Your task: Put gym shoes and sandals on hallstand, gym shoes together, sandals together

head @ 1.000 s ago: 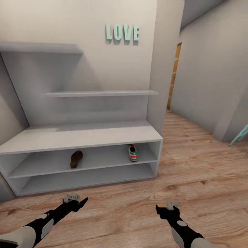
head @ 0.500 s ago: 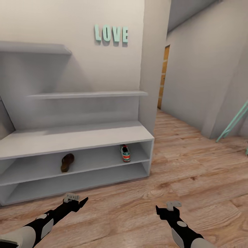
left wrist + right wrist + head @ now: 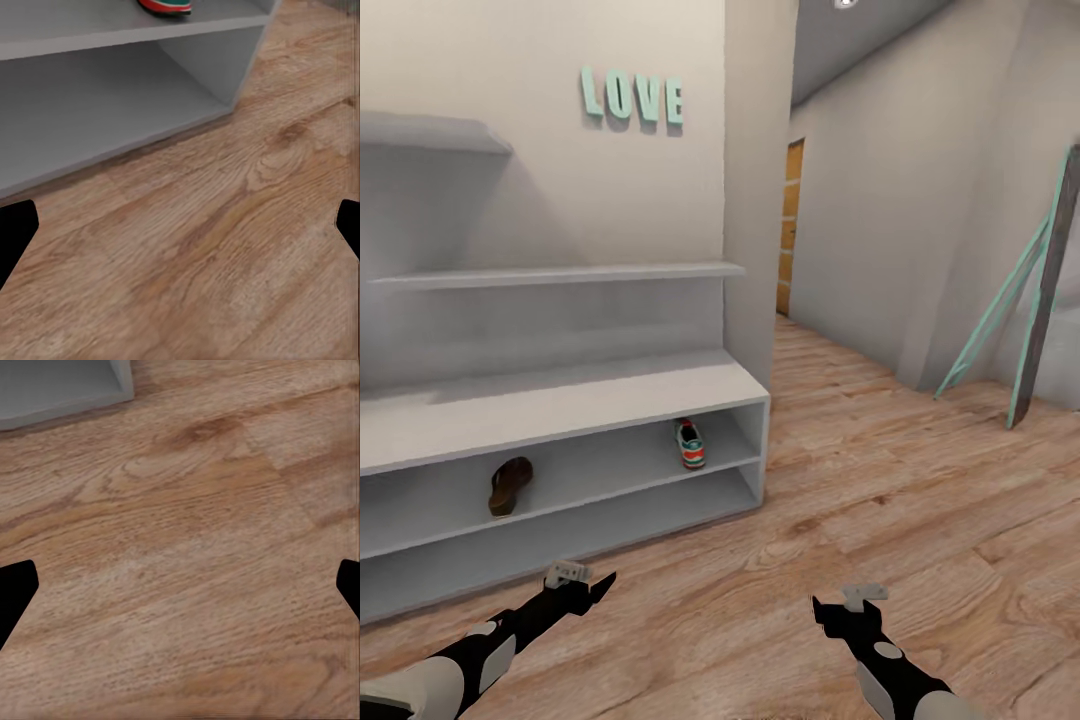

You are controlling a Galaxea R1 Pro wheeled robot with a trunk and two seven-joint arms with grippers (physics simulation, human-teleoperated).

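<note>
Done: one sandal [image 3: 509,485] and one gym shoe [image 3: 690,444] lie on my hallstand's [image 3: 560,400] upper open shelf, lower left of frame, well apart.
Left: the other two, probably somewhere down the corridor floor [image 3: 920,500].
My fingers: left gripper [image 3: 588,585] and right gripper [image 3: 838,605] released, grasping nothing.

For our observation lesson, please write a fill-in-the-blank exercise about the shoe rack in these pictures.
1. The dark-brown leather sandal lies on the white rack's ____ open shelf.
2. The white sneaker with the red-orange heel lies to the sandal's ____.
3. The teal wall letters spell ____.
4. The open left tool holds ____.

Missing words: upper; right; LOVE; nothing
</note>
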